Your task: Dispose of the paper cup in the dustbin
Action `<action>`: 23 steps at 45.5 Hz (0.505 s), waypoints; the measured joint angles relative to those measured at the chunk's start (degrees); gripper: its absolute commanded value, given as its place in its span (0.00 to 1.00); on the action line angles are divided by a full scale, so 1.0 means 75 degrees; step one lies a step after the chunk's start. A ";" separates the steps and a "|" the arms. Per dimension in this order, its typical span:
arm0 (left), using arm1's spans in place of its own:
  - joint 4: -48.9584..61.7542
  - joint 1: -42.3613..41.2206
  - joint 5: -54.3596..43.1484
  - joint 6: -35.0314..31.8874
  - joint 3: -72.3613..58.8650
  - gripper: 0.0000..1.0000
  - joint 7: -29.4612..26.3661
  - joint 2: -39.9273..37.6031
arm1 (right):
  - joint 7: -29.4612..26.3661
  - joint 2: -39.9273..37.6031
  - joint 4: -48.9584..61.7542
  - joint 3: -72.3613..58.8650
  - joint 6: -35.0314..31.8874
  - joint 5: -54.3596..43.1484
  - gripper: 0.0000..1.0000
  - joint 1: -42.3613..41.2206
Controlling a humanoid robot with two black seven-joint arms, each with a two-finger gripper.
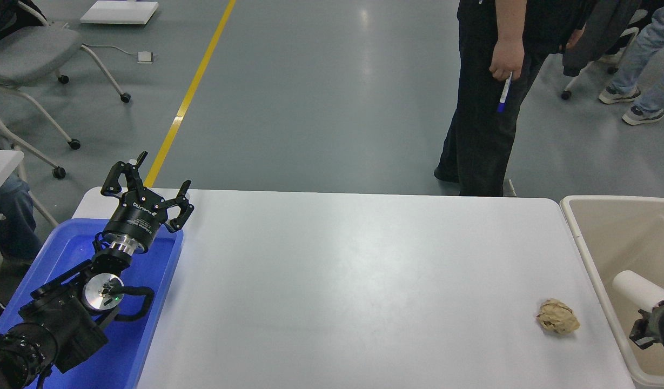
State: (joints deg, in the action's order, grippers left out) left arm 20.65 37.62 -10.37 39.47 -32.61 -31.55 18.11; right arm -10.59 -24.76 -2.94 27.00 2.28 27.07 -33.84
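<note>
The paper cup [636, 288] is off-white and lies on its side in my right gripper [651, 320], its closed end pointing up and to the left. The gripper comes in from the right edge, mostly cut off, and holds the cup over the inside of the beige dustbin [581, 237], near the bin's left wall. The dustbin stands off the table's right end. My left gripper [148, 190] is parked at the lower left, open and empty.
A crumpled brown paper ball [557, 316] lies on the white table [353, 281] close to the dustbin's left rim. A blue tray [148, 324] sits under my left arm. A person [485, 119] holding a pen stands at the table's far side.
</note>
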 measured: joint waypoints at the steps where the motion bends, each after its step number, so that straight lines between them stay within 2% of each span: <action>1: 0.0000 0.0000 0.0000 0.0000 0.0000 1.00 0.0000 0.0000 | 0.0002 0.0000 0.0005 0.0001 0.0003 0.0000 0.75 0.0009; 5: 0.0000 0.0000 0.0000 -0.0001 -0.0001 1.00 0.0000 0.0000 | 0.0007 0.0000 0.0016 0.0004 0.0014 -0.0001 0.93 0.0029; 8: 0.0000 0.0000 0.0000 -0.0001 -0.0001 1.00 0.0000 0.0000 | 0.0011 -0.0005 0.0022 0.0006 0.0017 -0.0004 0.99 0.0041; 23: 0.0000 0.0000 0.0000 -0.0001 -0.0002 1.00 0.0000 0.0000 | 0.0014 -0.0109 0.0035 0.0002 -0.0040 -0.0009 0.99 0.0057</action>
State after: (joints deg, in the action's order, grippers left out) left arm 20.65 37.62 -10.37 39.46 -32.63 -31.55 18.11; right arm -10.48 -25.57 -2.68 27.02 1.98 27.00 -33.41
